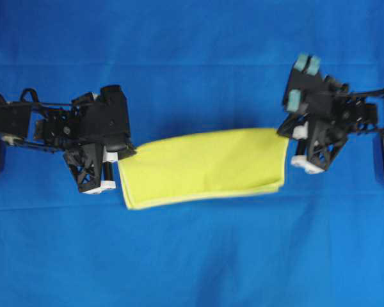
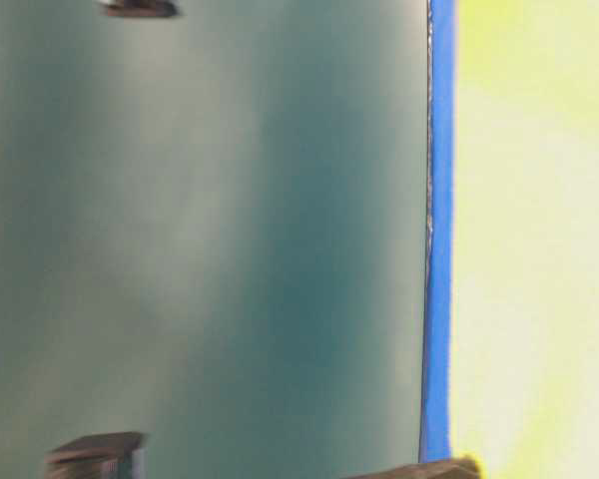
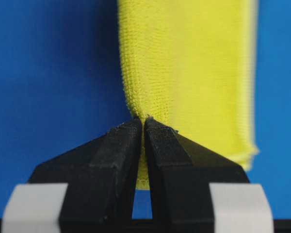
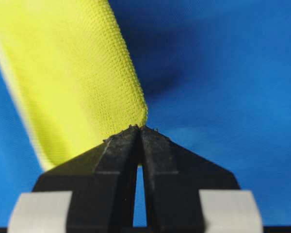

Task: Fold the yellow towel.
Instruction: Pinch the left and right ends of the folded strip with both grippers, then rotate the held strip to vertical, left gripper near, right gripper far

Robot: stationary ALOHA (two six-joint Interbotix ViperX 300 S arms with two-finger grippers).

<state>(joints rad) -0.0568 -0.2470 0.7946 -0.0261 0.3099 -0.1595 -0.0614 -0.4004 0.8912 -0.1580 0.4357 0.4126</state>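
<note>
The yellow towel (image 1: pixel 205 167) is held up folded in half as a long rectangle over the blue table cover (image 1: pixel 192 256). Its paler hemmed edges run along the near side. My left gripper (image 1: pixel 123 157) is shut on the towel's far left corner. In the left wrist view the cloth (image 3: pixel 184 73) is pinched between the fingertips of the gripper (image 3: pixel 143 121). My right gripper (image 1: pixel 288 142) is shut on the far right corner. In the right wrist view the folded edge (image 4: pixel 72 77) ends right at the closed tips of the gripper (image 4: pixel 139 127).
Both arms reach in from the side edges of the blue cover, the left arm (image 1: pixel 25 121) and the right arm (image 1: pixel 365 115). The table-level view is blurred and shows a teal surface (image 2: pixel 200 249), a blue strip (image 2: pixel 439 249), a large pale yellow area and dark objects at the top and bottom edges.
</note>
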